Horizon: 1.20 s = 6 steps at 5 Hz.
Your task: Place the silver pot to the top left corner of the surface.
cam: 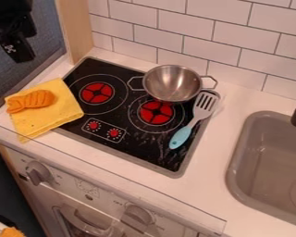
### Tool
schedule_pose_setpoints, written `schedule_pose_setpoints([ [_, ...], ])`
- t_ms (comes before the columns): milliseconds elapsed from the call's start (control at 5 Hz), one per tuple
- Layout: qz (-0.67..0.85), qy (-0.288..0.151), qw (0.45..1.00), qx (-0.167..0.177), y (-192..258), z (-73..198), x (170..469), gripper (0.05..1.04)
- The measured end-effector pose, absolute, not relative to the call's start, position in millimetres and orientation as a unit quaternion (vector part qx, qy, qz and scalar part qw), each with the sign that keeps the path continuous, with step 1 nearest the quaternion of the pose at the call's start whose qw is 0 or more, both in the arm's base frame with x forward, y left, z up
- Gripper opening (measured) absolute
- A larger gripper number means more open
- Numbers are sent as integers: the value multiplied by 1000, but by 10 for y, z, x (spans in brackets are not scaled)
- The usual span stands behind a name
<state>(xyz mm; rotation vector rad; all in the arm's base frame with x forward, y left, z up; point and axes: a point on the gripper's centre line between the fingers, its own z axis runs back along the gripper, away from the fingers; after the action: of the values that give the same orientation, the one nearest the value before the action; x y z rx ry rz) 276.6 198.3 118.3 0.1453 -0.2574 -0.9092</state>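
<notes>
At the upper left of the camera view is the black gripper (17, 44), off to the left of the stove and well away from the pot. A silver pot (171, 84) with two wire handles stands upright at the back right of the black stove top (129, 121), behind the right burner and partly over its rear edge. Nothing touches the pot from the gripper's side.
A yellow cloth (48, 115) with an orange toy (30, 101) on it overlaps the stove's left edge. A spatula (194, 119) with a blue handle lies on the right side. The grey sink (237, 162) is at the right; a tiled wall (206, 41) stands behind.
</notes>
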Motion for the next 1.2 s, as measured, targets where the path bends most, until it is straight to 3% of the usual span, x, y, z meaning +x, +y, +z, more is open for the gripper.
schedule_pose_setpoints([
  [400, -475, -121, 871, 37, 1721, 1016, 2778, 1001],
  [600, -505, -128, 853, 42, 1471, 1128, 2773, 1001],
  [800, -539, -144, 828, 57, 1243, 1169, 2733, 1001],
  [1200, -657, -179, 723, 114, 714, 999, 2783, 1001],
])
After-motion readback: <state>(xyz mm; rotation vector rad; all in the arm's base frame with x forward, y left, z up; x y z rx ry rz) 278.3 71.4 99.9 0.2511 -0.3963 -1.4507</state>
